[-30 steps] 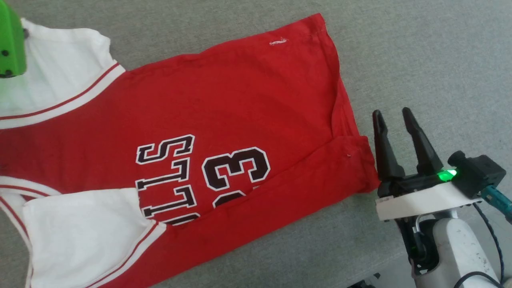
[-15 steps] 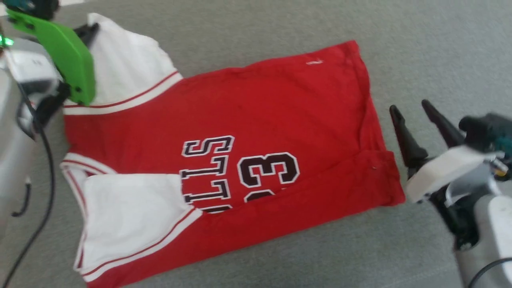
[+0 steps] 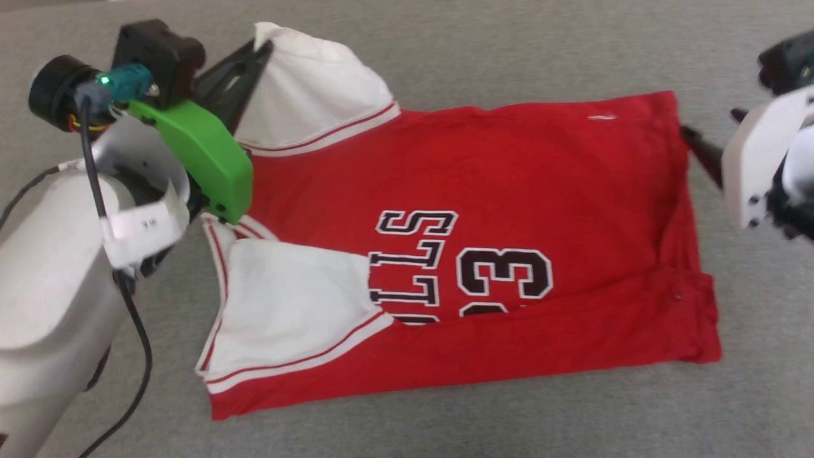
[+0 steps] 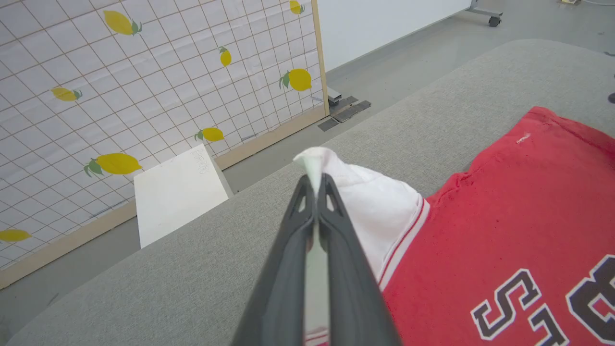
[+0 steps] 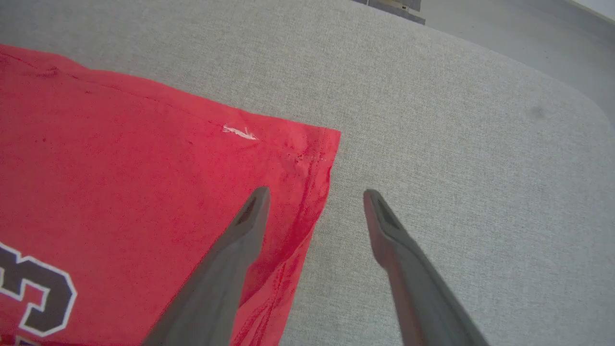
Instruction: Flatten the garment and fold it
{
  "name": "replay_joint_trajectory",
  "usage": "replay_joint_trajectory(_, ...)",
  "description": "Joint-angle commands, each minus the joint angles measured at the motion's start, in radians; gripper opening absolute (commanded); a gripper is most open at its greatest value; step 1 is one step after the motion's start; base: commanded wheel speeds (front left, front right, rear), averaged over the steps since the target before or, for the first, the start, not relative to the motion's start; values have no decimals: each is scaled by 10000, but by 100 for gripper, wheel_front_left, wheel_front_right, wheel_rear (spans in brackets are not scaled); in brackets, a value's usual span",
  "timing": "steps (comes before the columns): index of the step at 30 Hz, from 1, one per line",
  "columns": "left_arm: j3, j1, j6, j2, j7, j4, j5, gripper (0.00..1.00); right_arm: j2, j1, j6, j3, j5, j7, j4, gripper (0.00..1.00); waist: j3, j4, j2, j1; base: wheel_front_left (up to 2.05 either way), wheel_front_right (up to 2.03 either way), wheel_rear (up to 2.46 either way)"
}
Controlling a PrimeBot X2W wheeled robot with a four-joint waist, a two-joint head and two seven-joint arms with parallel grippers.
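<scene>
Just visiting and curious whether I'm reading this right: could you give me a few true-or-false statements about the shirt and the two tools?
The left tool is shut on a white sleeve of the jersey. True.
The right tool grips the red cloth. False: it is open, holding nothing, at the jersey's edge.
The jersey lies fully flat. False: its near edge is folded over the lettering.
The jersey rests on a grey surface. True.
</scene>
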Motion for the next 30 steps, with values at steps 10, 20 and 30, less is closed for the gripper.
replay_joint_trajectory(10,-374,382,494,-97,-64,-1727,631,0,-352,-1706,-15,411,-946,368,2417,100,1001,1406,0,1,0,0,0)
replay_joint_trajectory(20,-725,542,594,-282,6,-2048,765,0,-468,-1839,-15,1396,-967,285,3952,100,1223,1745,0,1,0,0,0)
replay_joint_trajectory(30,-570,836,738,-280,-411,-1482,561,0,-494,-1971,-15,1515,-671,-1345,4455,0,552,1501,0,1,0,0,0)
